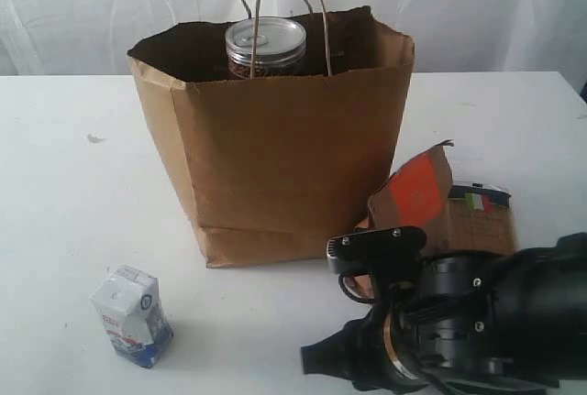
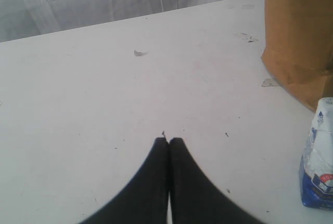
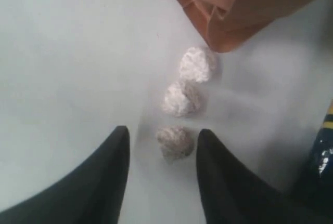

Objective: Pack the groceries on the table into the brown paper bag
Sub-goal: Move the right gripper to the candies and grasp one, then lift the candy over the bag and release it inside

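The bag (image 1: 275,157) is kraft-brown, the carton (image 1: 133,314) white-blue, the pouch (image 1: 417,195) brown-orange.

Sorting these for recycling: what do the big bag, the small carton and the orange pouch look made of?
Brown paper bag: matte kraft paper, creased, with a ragged rim. Small white-blue carton: likely coated paperboard, printed, slightly glossy, with folded edges. Brown-orange pouch: seemingly a stiff paper or foil laminate, matte; the view leaves it open.
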Controlling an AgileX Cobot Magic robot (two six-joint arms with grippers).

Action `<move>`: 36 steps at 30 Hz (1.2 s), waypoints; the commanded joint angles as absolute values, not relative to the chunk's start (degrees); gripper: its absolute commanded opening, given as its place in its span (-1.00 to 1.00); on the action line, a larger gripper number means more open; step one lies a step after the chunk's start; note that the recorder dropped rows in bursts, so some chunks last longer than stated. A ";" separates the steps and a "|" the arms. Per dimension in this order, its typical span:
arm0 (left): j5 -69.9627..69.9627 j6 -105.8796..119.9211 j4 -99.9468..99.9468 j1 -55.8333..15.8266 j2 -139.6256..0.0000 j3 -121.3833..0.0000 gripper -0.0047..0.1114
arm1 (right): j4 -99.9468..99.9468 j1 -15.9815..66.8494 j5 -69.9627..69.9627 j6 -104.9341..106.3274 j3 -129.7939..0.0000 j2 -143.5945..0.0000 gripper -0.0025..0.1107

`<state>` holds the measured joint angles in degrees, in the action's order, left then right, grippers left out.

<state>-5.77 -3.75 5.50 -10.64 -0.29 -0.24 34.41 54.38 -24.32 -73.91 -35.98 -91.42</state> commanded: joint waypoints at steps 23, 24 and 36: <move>-5.60 -3.82 5.47 -10.46 0.00 0.00 -0.92 | 34.35 54.61 -22.03 -71.59 -35.88 -92.78 -0.91; -5.60 -3.82 5.47 -10.46 0.00 0.00 -0.92 | 34.52 54.90 -22.03 -71.49 -35.88 -92.02 -0.91; -5.60 -3.82 5.47 -10.46 0.00 0.00 -0.92 | 34.45 61.10 -25.95 -66.97 -37.43 -76.99 -0.91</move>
<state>-5.77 -3.75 5.50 -10.64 -0.29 -0.24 34.35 60.71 -24.98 -69.73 -36.20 -79.93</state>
